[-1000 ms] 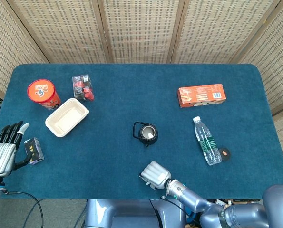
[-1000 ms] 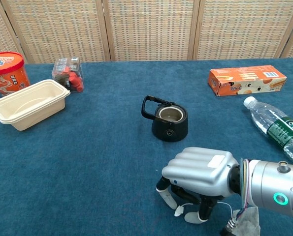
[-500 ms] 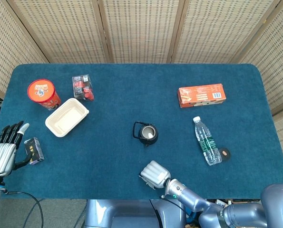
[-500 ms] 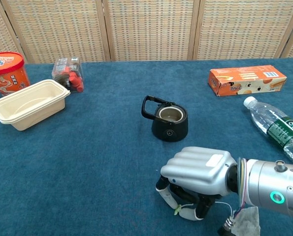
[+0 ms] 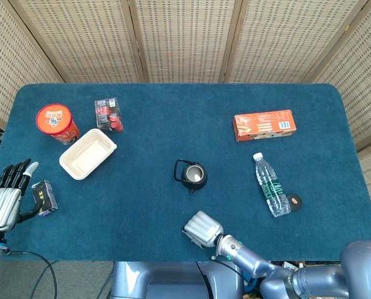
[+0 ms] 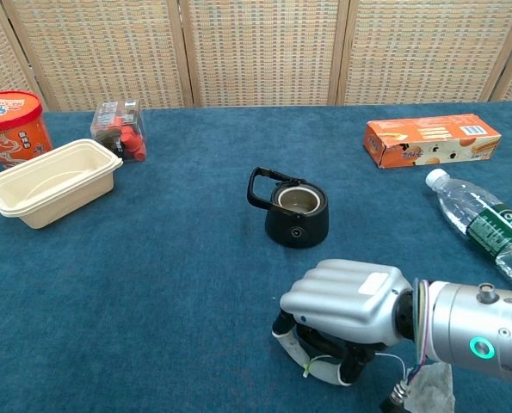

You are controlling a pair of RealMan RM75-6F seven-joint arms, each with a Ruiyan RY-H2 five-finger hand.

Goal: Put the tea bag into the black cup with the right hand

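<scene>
1. Woven cane screen panels stand behind a dark blue felt-covered worktop (image 5: 173, 112) that fills most of both views.
2. At the lower middle of the frame, the right hand (image 6: 346, 318) is curled palm-down on the felt, fingers drawn in underneath. A thin string with a speck of green shows between them in the chest view. It seems to be closing on the tea bag's string, but the bag itself lies in view beside the wrist, and I cannot tell whether the string is truly pinched.
3. The small black cup with a loop handle (image 6: 295, 211) stands upright just above the right hand in the frame, near it but apart, its mouth open.
4. The left hand (image 5: 4, 196) sits at the lower left edge of the head view with fingers spread, holding nothing, just beside a small dark packet (image 5: 45, 198).
5. Risks, as I judge them: if only the string is caught, the bag may swing or slip free on lifting. The cup is light-looking and close, so a low approach could knock it over or push it away. Its narrow mouth leaves little margin, and a bag let go off-centre could drape over the rim.
6. Elsewhere lie a clear plastic water bottle with a green label (image 6: 484, 225) on its side at right and an orange cardboard box (image 6: 431, 139) in the upper right. A cream plastic tray (image 6: 53, 181), a red round tub (image 6: 13, 125) and a small clear pack of red items (image 6: 120, 129) sit in the upper left. None lies between hand and cup.
</scene>
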